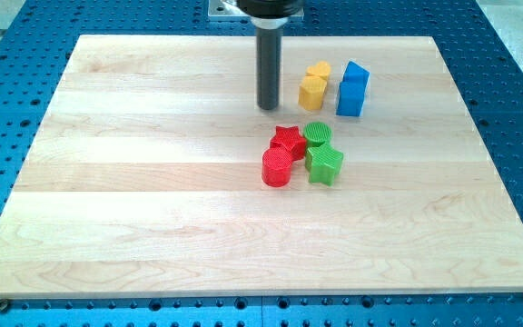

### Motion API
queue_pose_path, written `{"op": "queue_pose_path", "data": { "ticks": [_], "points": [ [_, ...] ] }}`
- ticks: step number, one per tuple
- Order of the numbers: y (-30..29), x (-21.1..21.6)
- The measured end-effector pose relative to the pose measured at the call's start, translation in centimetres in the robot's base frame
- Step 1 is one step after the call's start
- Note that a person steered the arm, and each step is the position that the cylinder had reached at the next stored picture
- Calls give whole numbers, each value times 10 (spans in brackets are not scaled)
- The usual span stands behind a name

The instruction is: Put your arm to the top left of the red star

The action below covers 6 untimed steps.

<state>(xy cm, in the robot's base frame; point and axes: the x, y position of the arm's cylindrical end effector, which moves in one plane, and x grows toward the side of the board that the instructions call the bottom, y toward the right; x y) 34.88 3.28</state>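
The rod's tip (268,108) rests on the wooden board (134,182), bare, touching no block. The red star (288,140) sits near board centre, just below and right of the tip in the view. Judgement: the positioning step is still under way; a short move toward the red star remains. Red cylinder (276,169), green cylinder (317,134) and green star (325,164) crowd the star. Yellow block (313,86) and blue block (352,89) stand to the tip's right; the path left is open.
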Motion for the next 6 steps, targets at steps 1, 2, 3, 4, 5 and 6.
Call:
{"op": "queue_pose_path", "data": {
  "ticks": [1,2,3,4,5,6],
  "points": [
    [11,0],
    [9,0],
    [-19,-14],
    [-37,-18],
    [-29,-12],
    [-29,36]
  ]
}}
